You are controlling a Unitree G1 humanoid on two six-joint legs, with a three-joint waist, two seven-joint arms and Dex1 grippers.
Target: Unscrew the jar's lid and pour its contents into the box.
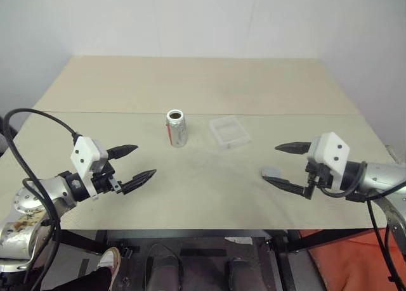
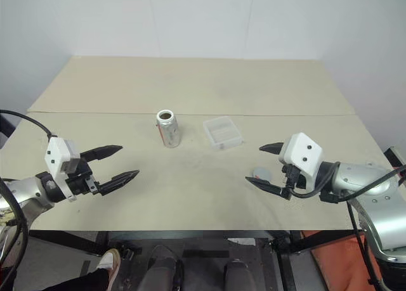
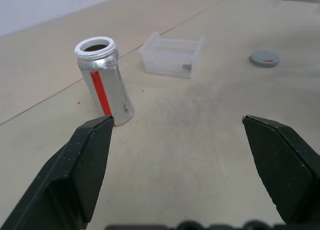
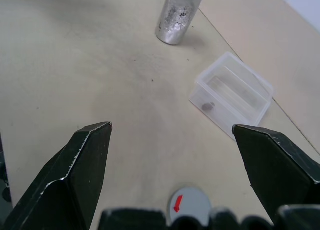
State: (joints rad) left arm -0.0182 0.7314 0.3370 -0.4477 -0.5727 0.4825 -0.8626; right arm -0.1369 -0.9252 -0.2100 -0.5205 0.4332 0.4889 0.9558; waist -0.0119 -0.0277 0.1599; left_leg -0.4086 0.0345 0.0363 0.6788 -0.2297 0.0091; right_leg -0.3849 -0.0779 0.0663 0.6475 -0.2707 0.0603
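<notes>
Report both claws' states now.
Left claw: open, holding nothing.
Right claw: open, holding nothing.

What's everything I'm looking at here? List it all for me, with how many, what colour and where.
Silvery metal jar with a red stripe: one, standing upright with its mouth open, near the middle of the table.
Flat round grey lid with a red mark: one, lying on the table beside the right gripper, apart from the jar.
Shallow clear plastic box: one, whitish, to the right of the jar, with one small dark piece inside.
Beige table: one, under everything, a seam running across it.
White wall: behind the table.
Orange cloth: on the floor, low right.
Person's shoe: one, white, on the floor, low left.
Left gripper: black fingers, open, holding nothing.
Right gripper: black fingers, open, holding nothing.
</notes>
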